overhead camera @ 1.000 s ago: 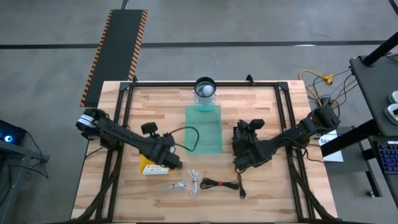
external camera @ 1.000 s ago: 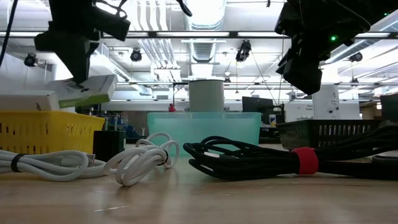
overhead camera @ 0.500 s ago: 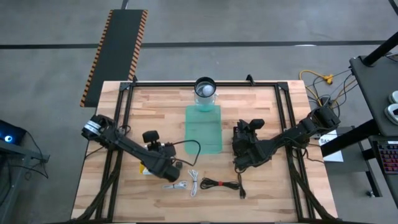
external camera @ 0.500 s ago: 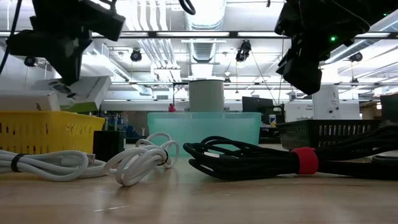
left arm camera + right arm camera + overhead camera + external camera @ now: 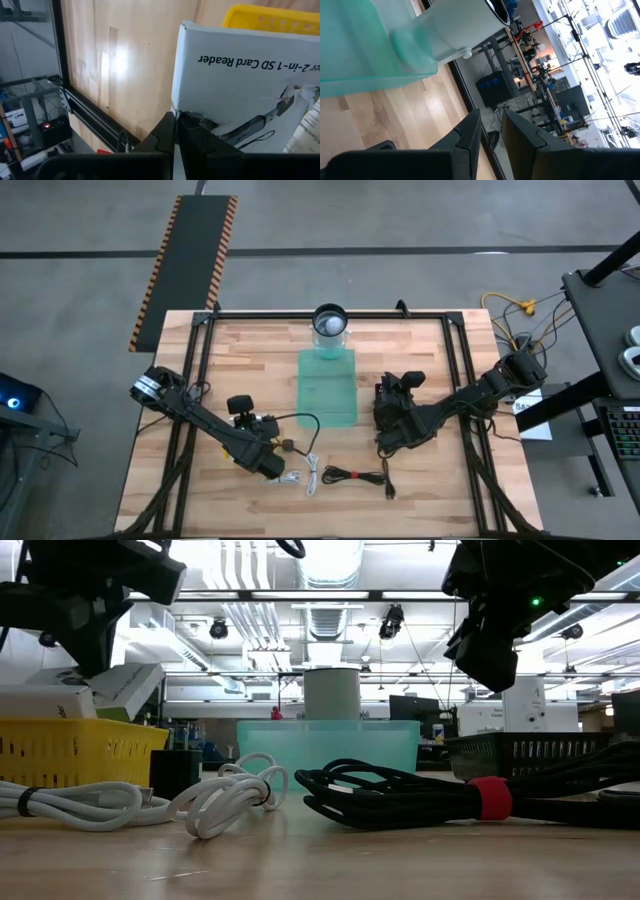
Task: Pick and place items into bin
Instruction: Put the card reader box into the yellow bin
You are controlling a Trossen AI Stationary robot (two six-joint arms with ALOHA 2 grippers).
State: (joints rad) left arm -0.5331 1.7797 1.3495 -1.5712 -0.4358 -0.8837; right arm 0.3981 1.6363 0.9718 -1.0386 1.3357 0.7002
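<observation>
Since a second ago the left arm has swung toward the table's near edge, and in the low view the tilted box it carries has slid sideways and a little lower.

The wooden table (image 5: pixel 250 340) holds the pale green bin (image 5: pixel 328 385) at its middle, with a white cylinder (image 5: pixel 330 323) at the bin's far end. The bin looks translucent and open-topped, and I cannot tell whether anything lies in it. The yellow basket (image 5: pixel 70 750) is mostly hidden under the left arm in the high view.

The left gripper (image 5: pixel 176 116) has its fingers pinched together on the lower edge of a white card-reader box (image 5: pixel 250 90). The box is printed in dark lettering and hangs tilted just over the basket, well apart from the bin.

The pinch sits on one edge only, so the box will probably swing. A good carry would likely raise it clear of the basket rim, move slowly across to the bin, and let go low over the bin's middle.

The right gripper (image 5: pixel 490 117) hovers just beside the bin, its fingers a narrow gap apart and holding nothing.

Near the front edge lie a coiled black cable (image 5: pixel 400 795) with a red tie and two short white cables (image 5: pixel 220 800), all limp and not yet picked.
</observation>
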